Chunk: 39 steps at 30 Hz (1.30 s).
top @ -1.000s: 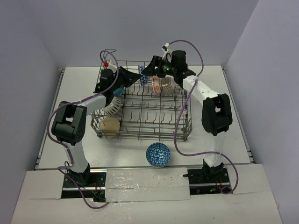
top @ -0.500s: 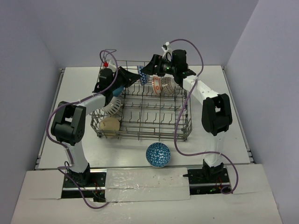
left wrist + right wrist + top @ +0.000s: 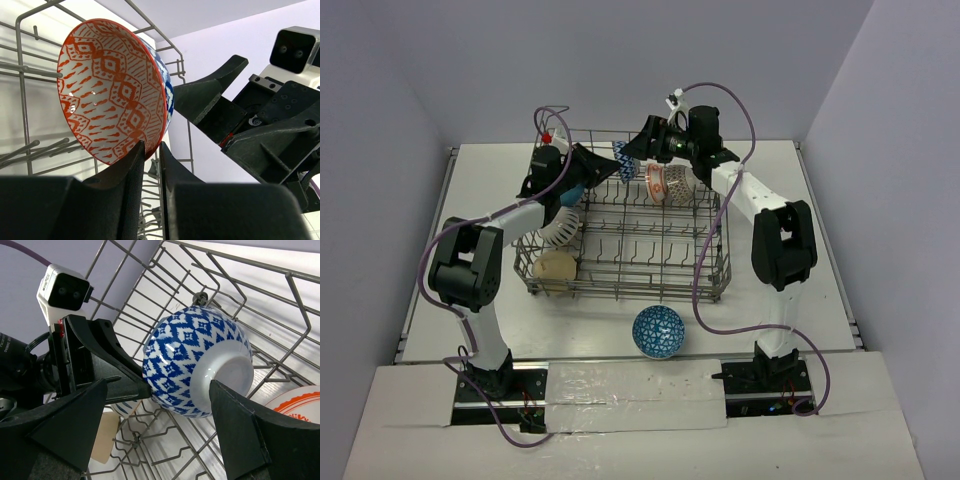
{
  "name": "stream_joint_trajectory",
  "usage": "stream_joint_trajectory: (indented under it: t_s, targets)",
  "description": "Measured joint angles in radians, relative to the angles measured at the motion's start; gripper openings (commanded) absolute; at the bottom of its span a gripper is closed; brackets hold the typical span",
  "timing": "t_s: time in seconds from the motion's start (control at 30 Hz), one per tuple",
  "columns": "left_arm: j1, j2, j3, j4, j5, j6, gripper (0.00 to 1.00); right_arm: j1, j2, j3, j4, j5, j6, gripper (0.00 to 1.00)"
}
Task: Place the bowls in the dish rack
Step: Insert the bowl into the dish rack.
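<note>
Two arms, and barely a twitch from either in the last second: the blue-and-orange bowl (image 3: 621, 156) has crept a shade to the left, and everything else sits as it was. The left gripper (image 3: 150, 148) is narrowed right down, nipping the bowl's lower rim between its fingers. The bowl stands on edge, its orange-patterned inside facing that wrist. The right gripper (image 3: 157, 385) is spread wide, one finger on either side of the blue diamond-patterned outside and white foot; whether either finger touches, I cannot tell. All this is over the far side of the dish rack (image 3: 620, 281), left of centre. Inside the rack sit an orange-patterned bowl (image 3: 666, 183) just beside the right gripper, and a white ribbed bowl (image 3: 560, 229) and a beige bowl (image 3: 556, 268) at the left wall. A blue bowl (image 3: 658, 332) sits on the table (image 3: 570, 325) near the rack's near rail
</note>
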<state>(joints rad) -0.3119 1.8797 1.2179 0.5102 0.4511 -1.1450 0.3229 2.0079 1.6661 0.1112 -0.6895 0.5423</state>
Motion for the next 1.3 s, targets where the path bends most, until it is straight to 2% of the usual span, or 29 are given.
stream_joint_trajectory:
  t_s: [0.3,0.37,0.47,0.57,0.93,1.3]
  targets:
    - [0.005,-0.007,0.0,-0.031,0.007,0.008,0.24,0.004,0.0,-0.031,0.039,-0.001,0.011,0.89]
    - [0.005,-0.007,0.0,-0.039,0.013,0.008,0.21,0.005,0.0,-0.042,0.046,-0.002,0.013,0.89]
    - [0.009,-0.007,0.005,-0.043,0.027,0.021,0.11,0.006,0.0,-0.051,0.056,0.0,0.014,0.89]
    - [0.023,-0.007,0.013,-0.052,0.035,0.031,0.07,0.007,0.0,-0.052,0.06,-0.003,0.014,0.89]
    - [0.032,0.002,0.039,-0.166,0.086,0.061,0.06,0.015,0.0,-0.053,0.062,-0.012,0.017,0.89]
    - [0.03,0.011,0.039,-0.17,0.112,0.06,0.0,0.015,0.0,-0.085,0.068,-0.013,0.011,0.89]
